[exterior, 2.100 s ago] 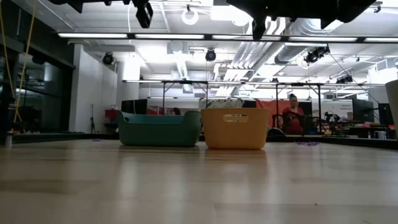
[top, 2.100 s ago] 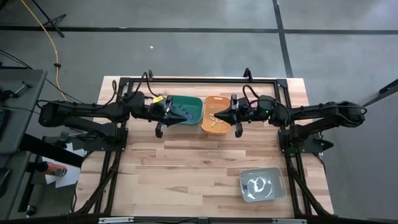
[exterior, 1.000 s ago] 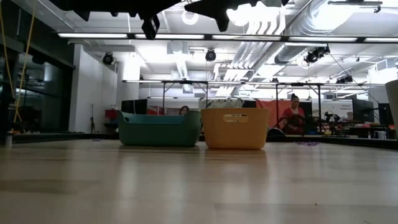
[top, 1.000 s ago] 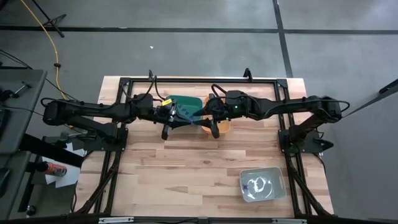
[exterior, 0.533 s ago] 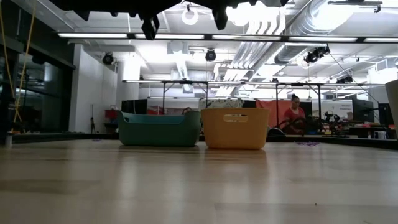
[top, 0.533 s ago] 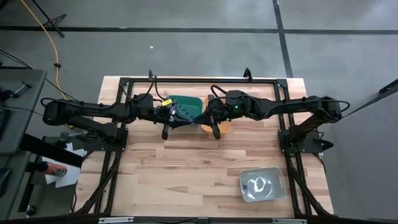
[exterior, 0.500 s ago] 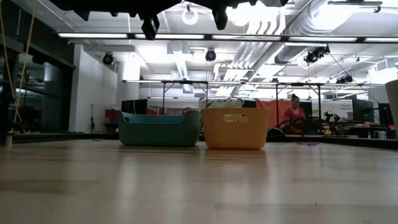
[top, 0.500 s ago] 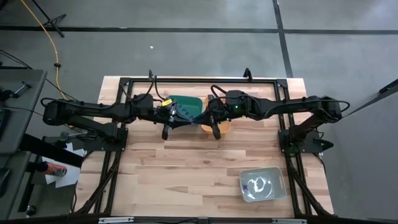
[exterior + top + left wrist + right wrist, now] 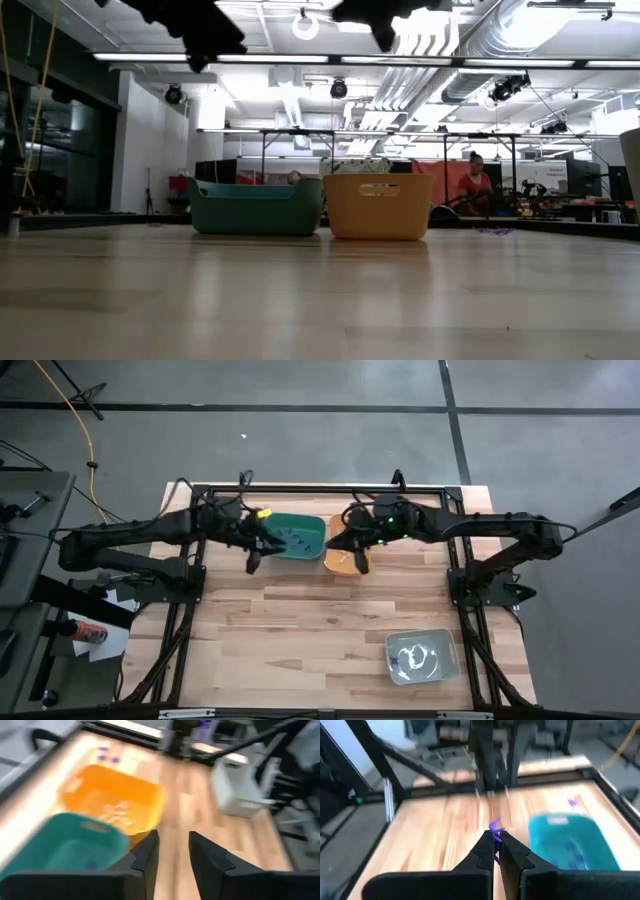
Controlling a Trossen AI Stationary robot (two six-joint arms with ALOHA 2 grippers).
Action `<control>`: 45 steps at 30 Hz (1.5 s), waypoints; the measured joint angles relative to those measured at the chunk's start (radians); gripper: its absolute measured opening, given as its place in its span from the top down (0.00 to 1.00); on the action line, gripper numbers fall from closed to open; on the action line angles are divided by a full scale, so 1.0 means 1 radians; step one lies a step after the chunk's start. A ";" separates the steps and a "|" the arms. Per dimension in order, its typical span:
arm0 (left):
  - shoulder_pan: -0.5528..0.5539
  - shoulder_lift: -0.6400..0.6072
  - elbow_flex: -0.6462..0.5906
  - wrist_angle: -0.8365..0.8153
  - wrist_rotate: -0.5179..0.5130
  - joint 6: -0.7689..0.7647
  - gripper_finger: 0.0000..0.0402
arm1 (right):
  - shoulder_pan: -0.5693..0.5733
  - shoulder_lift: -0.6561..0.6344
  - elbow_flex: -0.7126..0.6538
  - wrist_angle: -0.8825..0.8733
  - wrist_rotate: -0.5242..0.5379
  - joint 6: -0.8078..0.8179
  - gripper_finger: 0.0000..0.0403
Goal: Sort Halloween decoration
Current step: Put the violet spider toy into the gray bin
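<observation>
My right gripper point(image 9: 495, 845) hangs over the orange bin point(image 9: 340, 557), shut on a small purple trinket point(image 9: 495, 826). My left gripper point(image 9: 172, 851) is open and holds nothing. It hovers at the green bin's point(image 9: 300, 537) left end point(image 9: 255, 552). More purple trinkets lie inside the green bin point(image 9: 570, 851). Pale trinkets lie inside the orange bin point(image 9: 116, 810). A few purple ones lie loose on the table point(image 9: 107, 756) beside the bins. The grey bin point(image 9: 420, 658) holds whitish pieces. My right gripper pinches the purple trinket point(image 9: 495, 828) between its two fingertips point(image 9: 485, 846). The trinket sticks out just past the tips. It is lifted clear of the table and the bins. The fingers point toward the table's left side.
The green bin point(image 9: 257, 207) and the orange bin point(image 9: 378, 207) stand side by side near the table's far edge. The grey bin sits near the right near corner. A black frame point(image 9: 320, 488) rims the table's far edge. People sit in the room behind point(image 9: 470, 185).
My left gripper has drawn back toward the table's left edge, from over the green bin's middle to its left end. My right gripper has moved right, from the seam between the two bins to over the orange bin. The bins have stayed put.
</observation>
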 joint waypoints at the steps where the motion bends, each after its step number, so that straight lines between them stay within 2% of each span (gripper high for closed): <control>1: 0.012 -0.019 0.001 -0.024 -0.025 0.008 0.75 | -0.007 -0.021 0.000 -0.052 0.001 -0.001 0.99; 4: 0.041 -0.069 -0.015 -0.067 -0.089 0.009 0.72 | -0.019 -0.084 0.000 -0.221 0.004 0.000 1.00; 11: 0.062 -0.093 -0.055 -0.029 -0.095 -0.007 0.71 | 0.015 -0.185 0.000 -0.516 0.081 0.007 1.00; 20: 0.062 -0.092 -0.075 0.048 -0.095 -0.017 0.71 | 0.037 -0.295 -0.115 -0.500 0.117 0.096 1.00; 23: 0.062 -0.092 -0.075 0.076 -0.095 -0.016 0.71 | 0.038 -0.334 -0.139 -0.529 0.042 0.168 1.00; 28: 0.062 -0.092 -0.075 0.087 -0.095 -0.042 0.71 | 0.088 -0.369 -0.139 -0.505 -0.180 0.469 1.00; 30: 0.062 -0.092 -0.075 0.087 -0.095 -0.040 0.71 | 0.151 -0.372 -0.139 -0.483 -0.224 0.579 1.00; 33: 0.062 -0.092 -0.075 0.087 -0.095 -0.011 0.71 | 0.285 -0.368 -0.139 -0.442 -0.215 0.719 1.00; 37: 0.062 -0.092 -0.075 0.087 -0.095 0.017 0.71 | 0.488 -0.319 -0.138 -0.424 -0.136 0.942 1.00; 42: 0.062 -0.092 -0.075 0.086 -0.095 0.017 0.71 | 0.704 -0.188 -0.138 -0.448 -0.029 1.292 1.00; 45: 0.062 -0.092 -0.075 0.085 -0.095 0.017 0.71 | 0.775 -0.077 -0.138 -0.479 -0.056 1.441 1.00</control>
